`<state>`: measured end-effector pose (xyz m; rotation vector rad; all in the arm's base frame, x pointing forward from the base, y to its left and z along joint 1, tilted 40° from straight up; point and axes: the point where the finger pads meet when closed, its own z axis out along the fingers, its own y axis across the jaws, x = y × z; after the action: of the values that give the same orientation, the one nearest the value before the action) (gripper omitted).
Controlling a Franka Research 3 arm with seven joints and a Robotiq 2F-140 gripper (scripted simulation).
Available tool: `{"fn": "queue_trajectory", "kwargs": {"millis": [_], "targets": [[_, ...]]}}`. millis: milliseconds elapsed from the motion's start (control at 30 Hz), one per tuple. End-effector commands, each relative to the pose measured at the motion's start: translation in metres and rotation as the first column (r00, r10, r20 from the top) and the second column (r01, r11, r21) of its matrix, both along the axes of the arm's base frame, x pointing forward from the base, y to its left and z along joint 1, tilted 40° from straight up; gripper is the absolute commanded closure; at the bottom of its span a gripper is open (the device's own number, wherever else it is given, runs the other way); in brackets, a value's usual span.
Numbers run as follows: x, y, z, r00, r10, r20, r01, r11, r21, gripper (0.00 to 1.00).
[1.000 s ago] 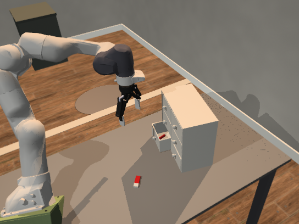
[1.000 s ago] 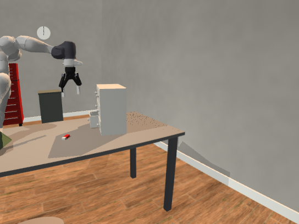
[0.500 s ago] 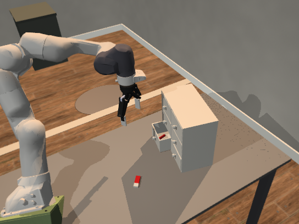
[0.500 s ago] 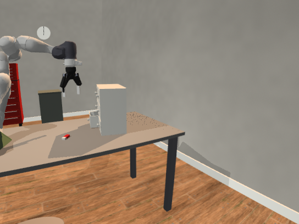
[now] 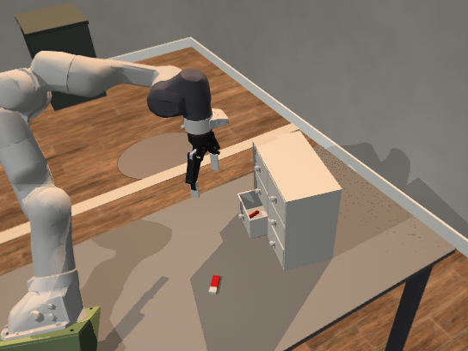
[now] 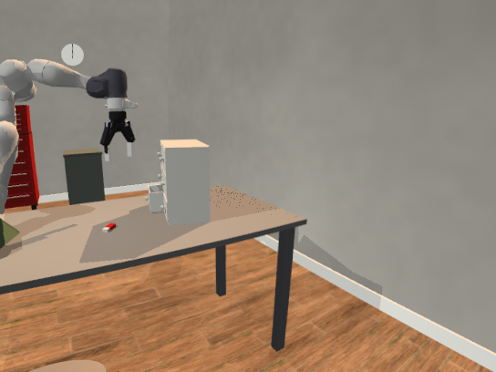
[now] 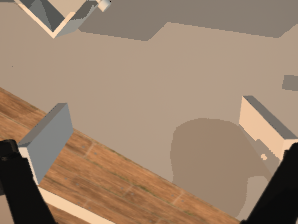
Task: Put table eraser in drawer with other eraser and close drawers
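White arm, dark wrist, black gripper

The arm (image 5: 26, 172) has rounded off-white links, a charcoal wrist housing (image 5: 182, 95), a bolted foot on a green base (image 5: 92, 320), and a black gripper (image 5: 206, 176) with pale pads (image 7: 47, 137).

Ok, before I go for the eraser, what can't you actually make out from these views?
- Closed drawers of the chest: contents hidden behind their fronts, every view.
- Red thing in the open drawer: too small in the top view to confirm as an eraser; the drawer wall hides it in the exterior view.
- Table eraser: outside the wrist frame.
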<state>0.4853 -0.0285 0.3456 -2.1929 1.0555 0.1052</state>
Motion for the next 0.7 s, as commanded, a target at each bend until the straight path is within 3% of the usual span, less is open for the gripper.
{"fn": "queue_trajectory", "kwargs": {"millis": [0, 133, 167, 667], "targets": [[0.0014, -0.0009, -0.0001, 1.000, 0.013, 0.012, -0.013, 1.000, -0.008, 0.00], [0.0014, -0.0009, -0.0001, 1.000, 0.013, 0.012, -0.013, 1.000, -0.008, 0.00], [0.0058, -0.0019, -0.0001, 0.994, 0.085, 0.069, -0.083, 0.996, -0.031, 0.00], [0.0058, -0.0019, -0.0001, 0.994, 0.085, 0.069, -0.083, 0.996, -0.031, 0.00]]}}
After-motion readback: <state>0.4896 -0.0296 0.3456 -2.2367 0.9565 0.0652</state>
